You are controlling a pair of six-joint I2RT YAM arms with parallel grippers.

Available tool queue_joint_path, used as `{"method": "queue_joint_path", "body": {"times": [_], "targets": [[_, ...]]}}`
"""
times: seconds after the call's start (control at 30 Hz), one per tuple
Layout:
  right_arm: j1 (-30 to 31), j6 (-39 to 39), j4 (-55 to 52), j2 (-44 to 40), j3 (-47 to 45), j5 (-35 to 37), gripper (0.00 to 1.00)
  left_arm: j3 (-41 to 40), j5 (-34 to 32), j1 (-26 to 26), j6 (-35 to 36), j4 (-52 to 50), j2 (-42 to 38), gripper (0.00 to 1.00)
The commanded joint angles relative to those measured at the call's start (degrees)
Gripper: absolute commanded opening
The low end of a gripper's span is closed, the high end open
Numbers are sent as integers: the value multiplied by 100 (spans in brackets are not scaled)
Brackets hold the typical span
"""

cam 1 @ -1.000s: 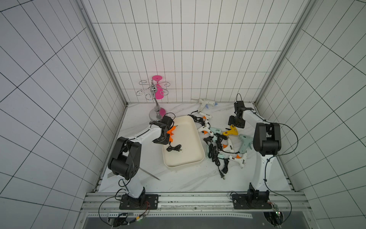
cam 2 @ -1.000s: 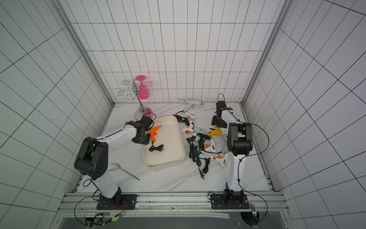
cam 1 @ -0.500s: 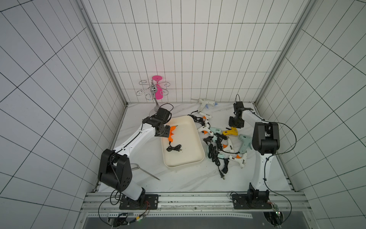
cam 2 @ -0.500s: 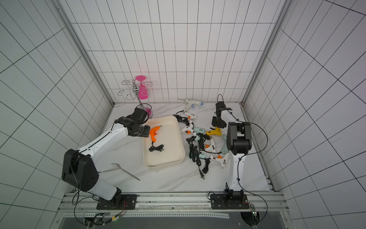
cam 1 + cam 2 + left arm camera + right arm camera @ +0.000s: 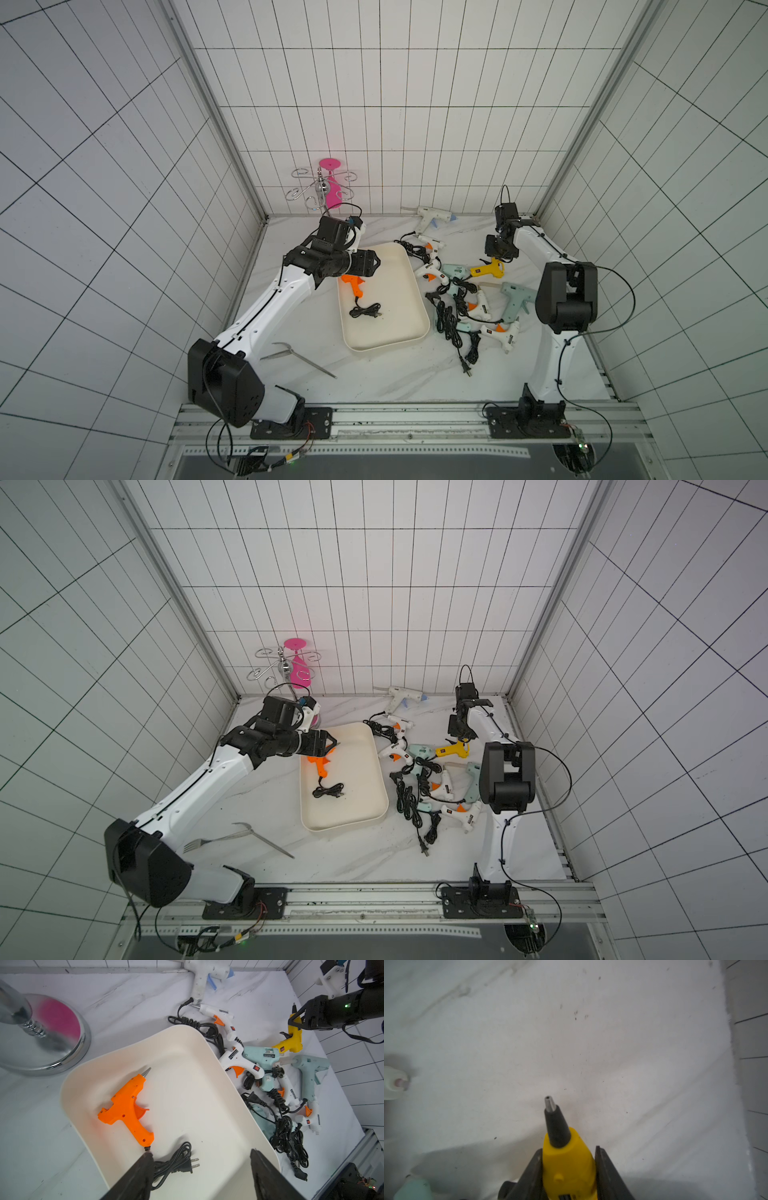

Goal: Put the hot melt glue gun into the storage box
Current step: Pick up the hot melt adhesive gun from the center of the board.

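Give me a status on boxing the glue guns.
Done: orange glue gun lies in the storage box, left hand open above. In hand: right hand grips the yellow glue gun, outside the box. Left: the pile of guns beside the box.

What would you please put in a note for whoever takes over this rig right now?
Left end effector: open, empty, above the far corner of the storage box.
Right end effector: shut on the yellow glue gun near its nozzle; whether it is lifted is unclear.
Done: the orange glue gun and its cord lie in the box.
Left: box the yellow gun, then the white and mint glue guns tangled on the table beside the box.
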Motion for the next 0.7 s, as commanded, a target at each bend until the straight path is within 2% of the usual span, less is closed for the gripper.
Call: {"method": "queue_joint_path", "body": {"times": [0.0, 0.2, 0.33, 0.53, 0.67], "targets": [[368, -599, 379, -794, 454, 287, 12, 33, 721, -77, -105, 684, -38, 78], [877, -1344, 1191, -1975, -361, 578, 12, 569, 1076, -334, -103, 895, 393, 79], [1017, -1657, 1755, -2685, -897, 499, 12, 745, 1468, -366, -311, 1300, 642, 80], [1115, -1593, 2215, -3622, -1535, -598, 11, 920, 2469, -372, -818, 2288, 1012, 82], [1159, -1445, 2453, -4168, -1906, -1488, 10, 1090, 3584, -390, -1528, 3047, 1374, 83]]}}
